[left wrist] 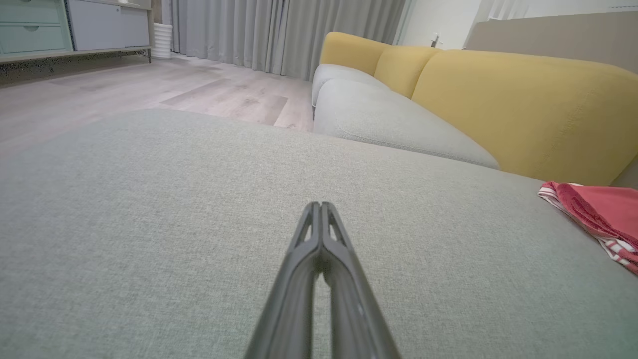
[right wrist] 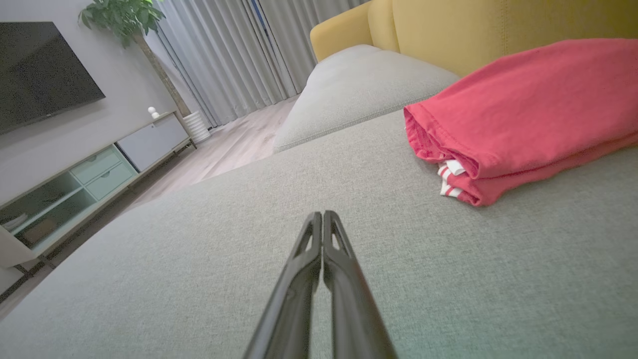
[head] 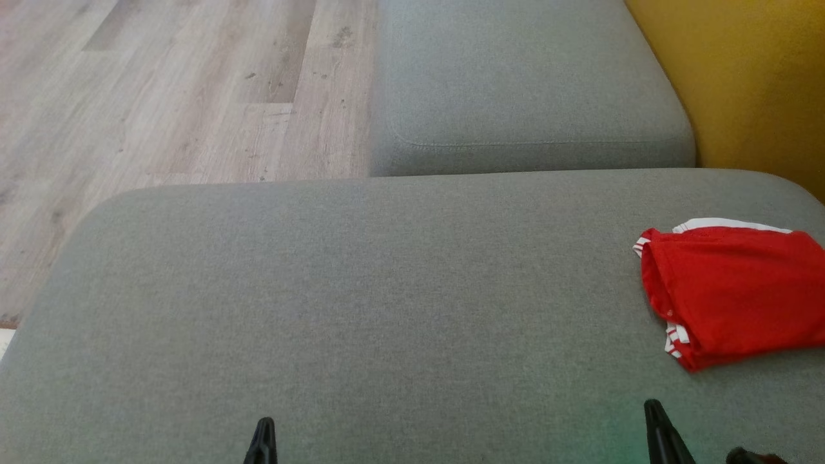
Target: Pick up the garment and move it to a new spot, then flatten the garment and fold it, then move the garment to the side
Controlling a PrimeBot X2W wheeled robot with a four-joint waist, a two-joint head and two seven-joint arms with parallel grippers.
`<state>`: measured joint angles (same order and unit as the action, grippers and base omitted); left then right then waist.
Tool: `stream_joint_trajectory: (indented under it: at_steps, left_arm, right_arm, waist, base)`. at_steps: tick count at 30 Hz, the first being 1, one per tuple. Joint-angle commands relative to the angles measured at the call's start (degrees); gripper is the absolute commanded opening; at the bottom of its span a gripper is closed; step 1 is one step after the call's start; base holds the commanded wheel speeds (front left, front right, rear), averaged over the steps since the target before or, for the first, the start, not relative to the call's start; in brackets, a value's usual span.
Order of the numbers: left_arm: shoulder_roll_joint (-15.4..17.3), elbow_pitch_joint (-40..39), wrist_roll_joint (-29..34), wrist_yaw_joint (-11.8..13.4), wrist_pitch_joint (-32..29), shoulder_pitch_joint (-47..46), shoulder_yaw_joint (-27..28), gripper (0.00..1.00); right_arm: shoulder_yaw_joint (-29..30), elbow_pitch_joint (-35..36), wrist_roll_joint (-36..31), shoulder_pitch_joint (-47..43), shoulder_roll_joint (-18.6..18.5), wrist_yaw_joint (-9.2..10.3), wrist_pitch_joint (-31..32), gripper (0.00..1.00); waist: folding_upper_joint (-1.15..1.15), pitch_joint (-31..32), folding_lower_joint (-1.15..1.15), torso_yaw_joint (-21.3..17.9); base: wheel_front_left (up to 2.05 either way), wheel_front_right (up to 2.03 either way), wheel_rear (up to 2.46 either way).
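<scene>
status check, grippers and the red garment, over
Left gripper shut, empty. Right gripper shut, empty. Red garment lies folded at right of grey cushion. Nothing in the way.

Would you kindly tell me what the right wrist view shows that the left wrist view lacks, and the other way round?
Right wrist view: a black wall-mounted television, a green leafy plant and the shut right hand. Left wrist view: the shut left hand and a beige panel above the yellow backrest. Both: the folded red garment with white-striped trim, the grey fabric sofa seat, grey curtains.
</scene>
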<state>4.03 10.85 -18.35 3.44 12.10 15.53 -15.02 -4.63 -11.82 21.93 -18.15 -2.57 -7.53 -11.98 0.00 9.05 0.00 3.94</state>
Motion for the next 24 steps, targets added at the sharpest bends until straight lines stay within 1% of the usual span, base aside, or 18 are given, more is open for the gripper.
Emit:
stream_joint_trajectory:
  at_steps: [1,24]
  left_arm:
    - [0.2,-1.6,-1.3,-0.4,-0.1,-2.9,0.9,0.00]
    - [0.7,-0.5,-18.4,-2.8,-3.4,-7.1,4.4,0.00]
  right_arm:
    - [0.4,1.7,1.4,3.0,-0.6,0.01,0.2,0.00]
    - [2.0,0.9,17.5,7.7,-1.1,0.01,3.6,0.00]
  waist:
    - [0.00,-0.1,0.00,0.0]
    - [0.00,-2.1,0.00,-0.9]
  base:
    - [0.00,0.00,0.00]
    - [0.00,0.00,0.00]
